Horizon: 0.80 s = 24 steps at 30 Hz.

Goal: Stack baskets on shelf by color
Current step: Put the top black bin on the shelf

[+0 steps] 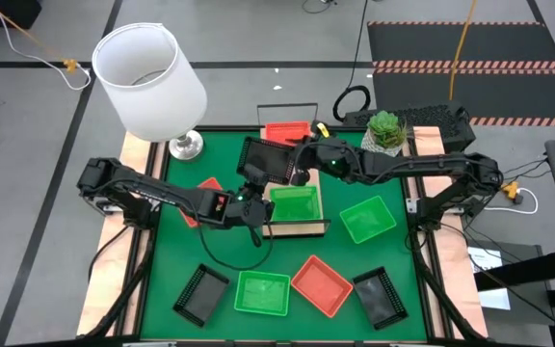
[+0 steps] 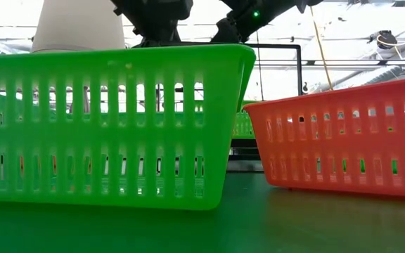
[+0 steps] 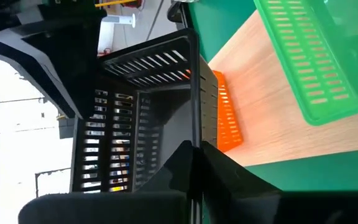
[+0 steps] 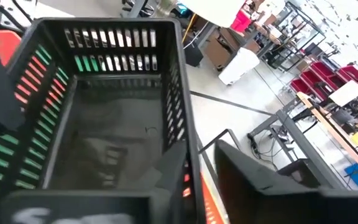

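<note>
overhead looks straight down; low camera sits level in front of baskets; both wrist cameras closely share the black basket [image 3: 135, 118].

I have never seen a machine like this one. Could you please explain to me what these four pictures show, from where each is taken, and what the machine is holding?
This is a robot with two dark arms working at a table covered by a green mat. One picture looks straight down from above; one looks level across the table, filled by a green basket and an orange-red basket nearby; the other two come from cameras on each arm's wrist.

From above, loose baskets lie on the mat: green ones, two orange-red ones and two black ones. The wooden shelf in the middle carries a green basket; another orange-red basket sits behind it.

The left gripper and right gripper meet at one black basket, tilted above the shelf. The left gripper pinches its wall; the right gripper's fingers straddle the rim.
</note>
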Motion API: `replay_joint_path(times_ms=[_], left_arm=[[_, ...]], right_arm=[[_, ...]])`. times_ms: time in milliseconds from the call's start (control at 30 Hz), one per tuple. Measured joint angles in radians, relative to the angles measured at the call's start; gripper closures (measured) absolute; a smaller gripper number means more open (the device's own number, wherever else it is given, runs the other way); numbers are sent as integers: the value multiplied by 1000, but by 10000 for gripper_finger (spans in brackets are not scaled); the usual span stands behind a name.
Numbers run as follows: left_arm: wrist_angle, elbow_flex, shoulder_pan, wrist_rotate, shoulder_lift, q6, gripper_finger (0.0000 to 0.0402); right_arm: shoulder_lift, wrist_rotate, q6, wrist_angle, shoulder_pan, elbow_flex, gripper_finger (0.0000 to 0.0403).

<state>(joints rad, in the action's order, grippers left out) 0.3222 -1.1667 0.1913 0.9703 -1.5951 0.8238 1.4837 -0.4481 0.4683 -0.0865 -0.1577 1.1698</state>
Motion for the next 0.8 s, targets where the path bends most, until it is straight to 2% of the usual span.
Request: replay_joint_path(times_ms=[67,167,333,567,700,800], left_arm=[[2,0,0,0,0,5,386],[2,0,1,0,0,9,394],[2,0,0,0,0,20,379],[3,0,0,0,0,20,393],[3,0,0,0,0,20,379],[0,0,0,1,0,20,385]], right_arm=[[0,-6,2,5,0,0,293],[0,-8,3,17,-6,0,285],[0,3,-10,75,-19,0,320],[0,9,-10,82,-19,0,392],[0,9,-10,80,-19,0,383],[0,8,-10,77,-19,0,368]])
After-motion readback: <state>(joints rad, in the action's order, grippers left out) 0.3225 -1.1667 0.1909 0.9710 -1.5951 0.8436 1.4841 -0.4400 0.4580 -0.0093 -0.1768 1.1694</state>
